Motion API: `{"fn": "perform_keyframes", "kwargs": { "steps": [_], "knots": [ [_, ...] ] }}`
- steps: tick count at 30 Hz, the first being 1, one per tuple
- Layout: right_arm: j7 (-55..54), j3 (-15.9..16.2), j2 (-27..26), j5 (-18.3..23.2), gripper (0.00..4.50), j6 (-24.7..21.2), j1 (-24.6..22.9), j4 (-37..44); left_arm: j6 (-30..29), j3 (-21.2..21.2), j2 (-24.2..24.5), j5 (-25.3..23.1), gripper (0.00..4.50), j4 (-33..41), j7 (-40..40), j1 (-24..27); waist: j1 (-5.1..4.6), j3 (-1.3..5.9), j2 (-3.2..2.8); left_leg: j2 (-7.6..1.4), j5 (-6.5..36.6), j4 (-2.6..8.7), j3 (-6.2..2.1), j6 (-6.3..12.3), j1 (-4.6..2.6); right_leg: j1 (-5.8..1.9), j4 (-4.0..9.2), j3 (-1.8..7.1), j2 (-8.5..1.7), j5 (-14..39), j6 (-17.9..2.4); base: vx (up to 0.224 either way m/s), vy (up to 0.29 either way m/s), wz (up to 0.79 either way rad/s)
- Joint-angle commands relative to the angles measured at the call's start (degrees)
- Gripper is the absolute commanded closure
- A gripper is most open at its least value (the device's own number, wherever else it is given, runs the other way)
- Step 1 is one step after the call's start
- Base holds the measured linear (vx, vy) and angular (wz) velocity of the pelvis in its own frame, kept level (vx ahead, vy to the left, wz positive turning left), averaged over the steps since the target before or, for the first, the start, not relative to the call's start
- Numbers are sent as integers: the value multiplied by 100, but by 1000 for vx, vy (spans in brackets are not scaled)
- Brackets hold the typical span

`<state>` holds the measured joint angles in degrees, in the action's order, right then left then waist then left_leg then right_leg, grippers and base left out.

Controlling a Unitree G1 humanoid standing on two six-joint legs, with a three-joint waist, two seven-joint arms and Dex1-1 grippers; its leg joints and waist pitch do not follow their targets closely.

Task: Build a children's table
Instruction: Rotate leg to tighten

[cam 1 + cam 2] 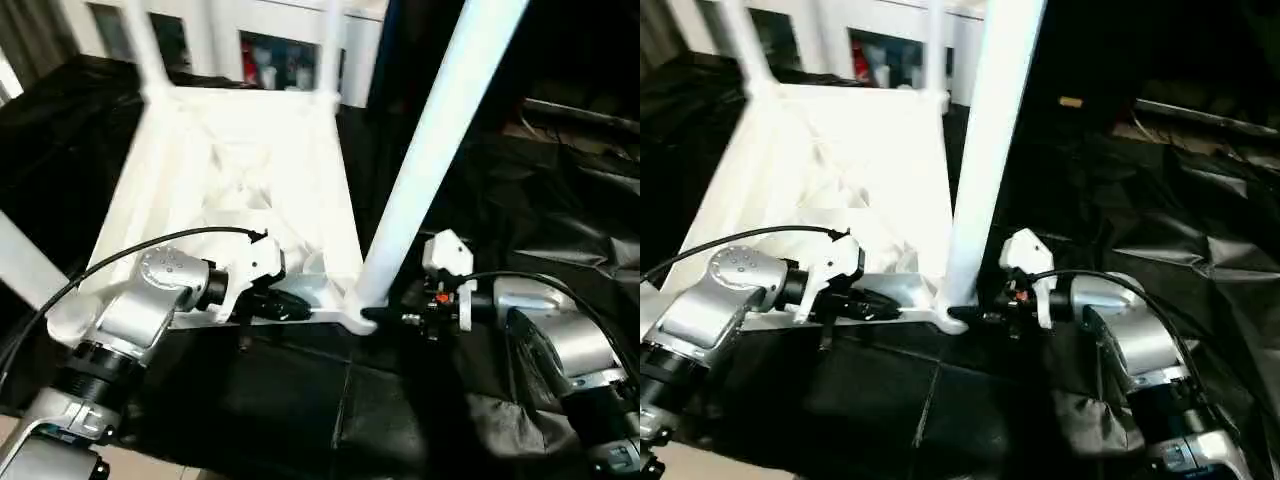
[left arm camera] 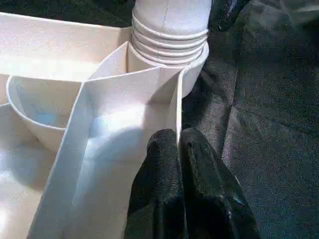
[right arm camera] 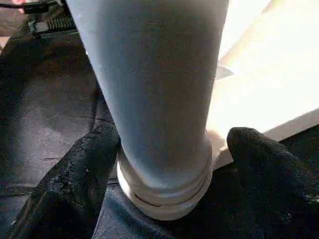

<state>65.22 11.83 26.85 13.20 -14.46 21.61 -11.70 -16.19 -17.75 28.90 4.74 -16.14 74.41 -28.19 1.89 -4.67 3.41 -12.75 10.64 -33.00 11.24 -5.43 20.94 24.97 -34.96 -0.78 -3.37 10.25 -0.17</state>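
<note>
Right wrist view: we straddle the upright tube leg with wide right jaws; left jaws pinch the tabletop rim.

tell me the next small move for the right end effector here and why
Probably close the right end effector on the leg just above its threaded base and turn it further in. Its fingers stand open either side of the tube, several thread rings still show above the corner socket, and the left end effector is already shut on the tabletop's rim, bracing it.
</note>
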Motion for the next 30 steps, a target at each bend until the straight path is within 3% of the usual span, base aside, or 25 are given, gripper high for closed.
{"fn": "perform_keyframes", "kwargs": {
  "steps": [1,5,12,16,21,24,26,28,30],
  "knots": [
    [56,67,79,-78,72,63,54,-48,-46,-294,-9,-136,450,-187,44,136,10,293,10,-27,880,327,20,355,-45,-332,363,173,-267,799,-1273,0,0,0],
    [37,130,19,-129,85,81,145,-143,96,-247,-73,-184,450,-333,-88,74,13,301,8,-16,791,316,26,384,-47,-332,352,169,-255,632,-1300,0,0,0],
    [89,147,-64,-79,148,30,152,-126,186,-203,-112,-219,450,-450,-193,8,30,286,8,-24,962,331,15,306,-50,-322,379,170,-264,941,-1219,0,0,0],
    [122,160,-69,-24,183,-16,91,-78,232,-186,-119,-213,450,-503,-211,2,33,293,11,-23,913,328,12,305,-44,-328,369,171,-264,894,-1209,0,0,0],
    [-187,172,-143,-94,195,-44,-144,-7,287,-131,-278,-281,450,-617,-585,20,44,272,26,-31,955,333,19,308,-50,-308,394,175,-266,1029,-1151,0,0,0],
    [-963,42,-438,-339,202,6,-240,-253,284,-53,-637,-408,450,-840,-1266,-70,47,237,31,-27,1211,356,12,195,-47,-276,459,174,-272,1588,-1010,0,0,0],
    [-1609,-80,-715,-482,203,-2,-272,-498,257,-15,-928,-509,450,-1067,-1764,-186,20,162,53,-6,1769,394,-24,18,-86,-212,593,149,-290,2842,-682,0,0,0],
    [-2311,-244,-1044,-552,203,-126,-282,-697,193,18,-1250,-614,450,-1313,-2305,-339,-22,160,70,17,2067,398,-87,-64,-118,-195,682,141,-333,3762,-331,0,0,0],
    [-2772,-329,-1256,-615,205,-215,-283,-784,140,23,-1466,-678,450,-1460,-2628,-450,-30,166,68,31,2096,402,-118,-68,-138,-165,734,138,-334,4027,-134,0,0,0]
  ]
}}
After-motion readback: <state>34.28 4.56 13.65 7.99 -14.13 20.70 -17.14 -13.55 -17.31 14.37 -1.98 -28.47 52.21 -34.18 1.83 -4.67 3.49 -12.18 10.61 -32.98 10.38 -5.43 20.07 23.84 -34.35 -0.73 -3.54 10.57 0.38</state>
